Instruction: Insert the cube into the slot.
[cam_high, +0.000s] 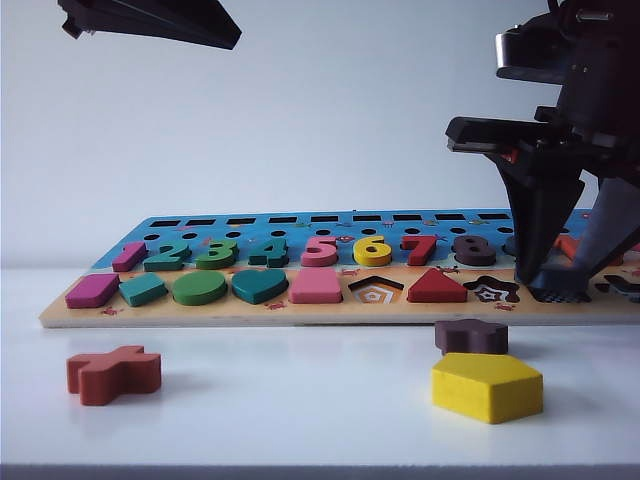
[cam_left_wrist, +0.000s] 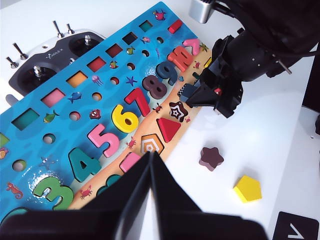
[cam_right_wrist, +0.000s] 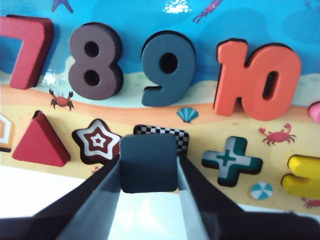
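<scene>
right claw (cam_right_wrist: 149, 172): clamped on the cube (cam_right_wrist: 149, 162), just over the checkerboard slot (cam_right_wrist: 165, 134) between star and cross cut-outs
left claw (cam_left_wrist: 150, 165): pinched together, raised above the puzzle board (cam_left_wrist: 100, 85)

Your dark navy cube (cam_right_wrist: 149, 163) sits between the black fingers of the right gripper (cam_right_wrist: 149, 186), partly covering the black-and-white checkerboard slot (cam_right_wrist: 165, 134). Beside it you've got the star cut-out (cam_right_wrist: 98, 141) in brown-and-white rings, and a teal-and-white cross cut-out (cam_right_wrist: 231, 160). Above them: maroon-brown 8 (cam_right_wrist: 94, 61), slate-blue 9 (cam_right_wrist: 167, 67), orange 10 (cam_right_wrist: 257, 80), red 7 (cam_right_wrist: 25, 50). Red triangle (cam_right_wrist: 40, 142) on the sandy orange strip, bright blue board (cam_left_wrist: 60, 125) behind. On the white table (cam_high: 300, 400) you see a yellow pentagon (cam_high: 487, 386), a dark brown star (cam_high: 471, 336) and a rust-red cross (cam_high: 112, 373). The left gripper (cam_left_wrist: 150, 200) is black too.
</scene>
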